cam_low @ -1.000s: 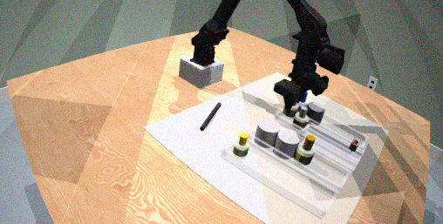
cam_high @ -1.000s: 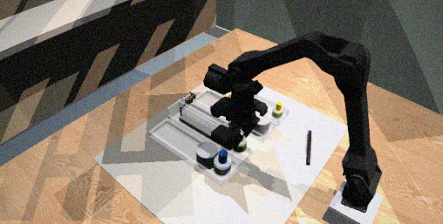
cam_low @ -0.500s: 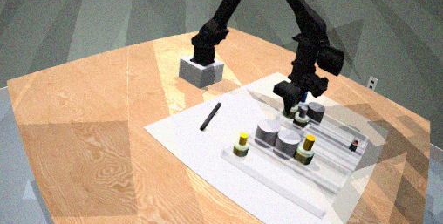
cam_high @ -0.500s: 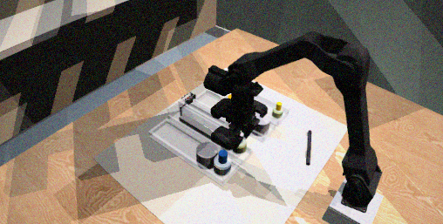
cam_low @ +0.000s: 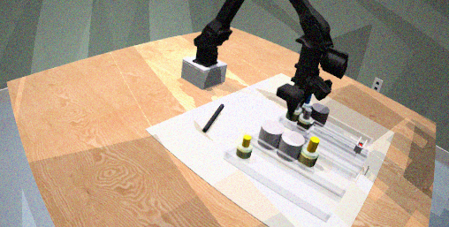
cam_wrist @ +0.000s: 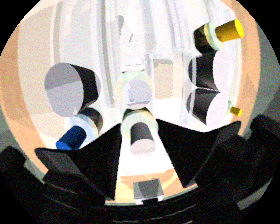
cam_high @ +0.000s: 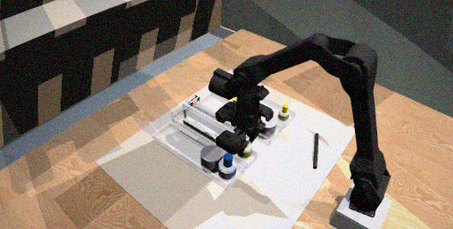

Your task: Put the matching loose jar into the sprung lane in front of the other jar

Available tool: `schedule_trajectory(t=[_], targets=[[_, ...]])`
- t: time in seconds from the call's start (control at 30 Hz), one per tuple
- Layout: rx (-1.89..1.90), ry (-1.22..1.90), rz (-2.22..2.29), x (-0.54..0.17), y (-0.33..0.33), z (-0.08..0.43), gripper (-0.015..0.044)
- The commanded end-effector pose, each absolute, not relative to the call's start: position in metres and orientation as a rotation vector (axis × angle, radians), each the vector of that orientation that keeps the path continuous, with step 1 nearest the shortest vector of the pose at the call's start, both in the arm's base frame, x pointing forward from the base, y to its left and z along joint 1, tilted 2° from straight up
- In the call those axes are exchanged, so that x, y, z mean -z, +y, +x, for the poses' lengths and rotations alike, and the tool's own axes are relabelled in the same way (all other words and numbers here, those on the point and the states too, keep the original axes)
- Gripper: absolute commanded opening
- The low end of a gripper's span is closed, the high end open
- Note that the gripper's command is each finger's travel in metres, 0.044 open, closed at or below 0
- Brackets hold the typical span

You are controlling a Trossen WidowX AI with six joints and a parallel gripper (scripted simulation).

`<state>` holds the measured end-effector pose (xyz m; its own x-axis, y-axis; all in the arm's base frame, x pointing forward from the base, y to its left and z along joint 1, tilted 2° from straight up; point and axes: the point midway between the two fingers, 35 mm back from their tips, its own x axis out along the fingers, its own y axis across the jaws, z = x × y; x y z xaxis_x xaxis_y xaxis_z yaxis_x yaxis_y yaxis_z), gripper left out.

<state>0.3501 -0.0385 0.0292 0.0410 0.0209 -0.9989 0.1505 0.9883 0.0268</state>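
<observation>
My gripper (cam_high: 251, 140) (cam_low: 293, 112) (cam_wrist: 138, 124) is shut on a small jar (cam_high: 246, 151) (cam_wrist: 141, 131) with a grey cap and pale shoulder, at the front end of the middle lane. The old jar (cam_low: 305, 119) (cam_wrist: 135, 91), also grey-capped, stands in that lane directly behind the held one. The two look close together or touching; the exact gap is unclear. The pusher plate (cam_wrist: 133, 67) shows faintly behind the old jar in the wrist view. The fingers hide much of the held jar in the top and exterior views, so its contact with the lane floor and front stop cannot be told.
On one side, a grey cylinder (cam_high: 211, 158) (cam_low: 320, 114) (cam_wrist: 64, 90) and blue-capped jar (cam_high: 227, 168) (cam_wrist: 80, 131) stand beside the fingers. Opposite are two grey cylinders (cam_low: 270, 134) (cam_low: 291, 145) and two yellow-capped jars (cam_low: 244, 147) (cam_low: 308, 153). A black pen (cam_high: 316, 151) (cam_low: 213, 117) lies on the sheet.
</observation>
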Motion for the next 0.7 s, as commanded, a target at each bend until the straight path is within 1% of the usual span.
schedule_trajectory(t=[0.0, 0.67], targets=[[0.097, 1.504, 0.13, -0.0278, -0.0394, 0.3568, 0.0], [0.097, 1.504, 0.13, -0.0212, -0.0391, 0.3561, 0.0]])
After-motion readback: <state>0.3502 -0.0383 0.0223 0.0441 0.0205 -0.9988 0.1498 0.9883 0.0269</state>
